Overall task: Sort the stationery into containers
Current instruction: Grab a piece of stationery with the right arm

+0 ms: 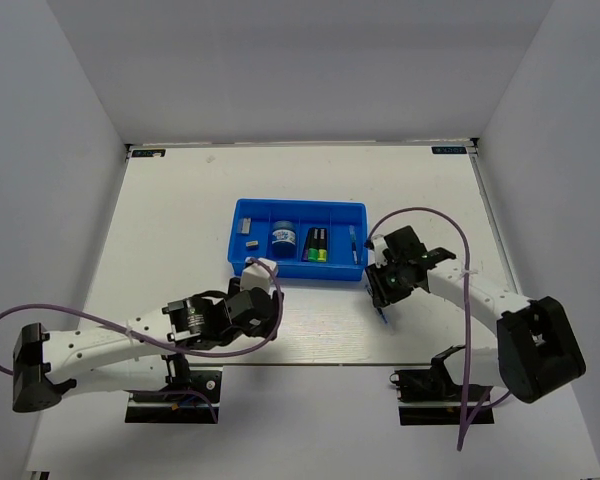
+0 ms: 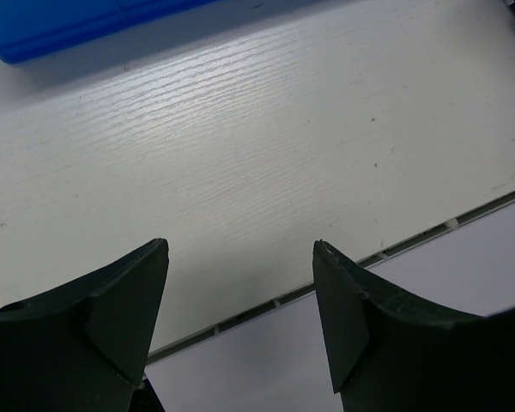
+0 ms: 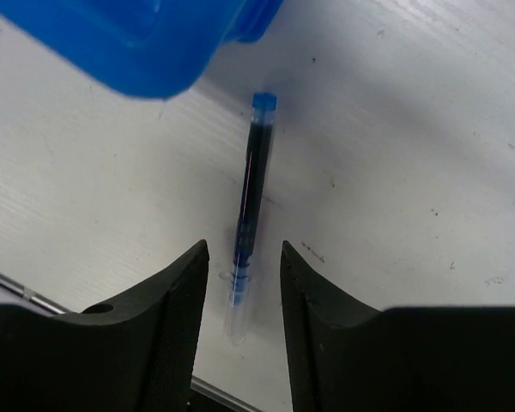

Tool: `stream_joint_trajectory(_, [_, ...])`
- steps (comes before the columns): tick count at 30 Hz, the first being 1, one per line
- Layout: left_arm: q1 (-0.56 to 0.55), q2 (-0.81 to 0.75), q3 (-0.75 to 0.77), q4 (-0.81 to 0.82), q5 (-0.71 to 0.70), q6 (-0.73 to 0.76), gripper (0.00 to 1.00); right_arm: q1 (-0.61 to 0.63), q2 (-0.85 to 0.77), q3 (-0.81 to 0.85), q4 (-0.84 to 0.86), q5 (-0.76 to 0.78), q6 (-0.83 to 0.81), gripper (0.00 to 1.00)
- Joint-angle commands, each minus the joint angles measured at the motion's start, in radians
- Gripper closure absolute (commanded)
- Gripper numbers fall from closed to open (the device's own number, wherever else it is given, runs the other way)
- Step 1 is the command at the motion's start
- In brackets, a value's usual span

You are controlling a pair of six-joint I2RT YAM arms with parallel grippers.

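Sorting looked nearly finished as we checked in: the blue tray (image 1: 300, 204) held the grey block (image 1: 250, 240), the white-labelled tub (image 1: 283, 238), the stubby markers (image 1: 316, 246) and a thin pen (image 1: 354, 243) at its right end. One blue pen (image 3: 247, 215) lay on the table (image 2: 283, 129) just outside the tray's near right corner. Our right gripper (image 3: 243, 247) straddled that pen, jaws narrowly parted, gripping nothing yet. Our left gripper (image 2: 240, 249) hovered off the tray's near left corner, spread wide and empty.
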Motion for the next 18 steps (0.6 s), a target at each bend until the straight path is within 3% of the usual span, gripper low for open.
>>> stream_joint_trajectory(1, [-0.006, -0.032, -0.022, -0.001, -0.023, -0.019, 0.22, 0.019, 0.028, -0.011, 0.078, 0.045, 0.051, 0.57])
stream_joint_trajectory(15, [-0.004, -0.088, -0.056, -0.021, -0.05, -0.025, 0.22, 0.068, 0.071, -0.077, 0.163, 0.191, 0.057, 0.57])
stream_joint_trajectory(18, [-0.006, -0.105, -0.06, -0.03, -0.054, -0.028, 0.22, 0.068, 0.094, -0.069, 0.161, 0.227, 0.063, 0.62])
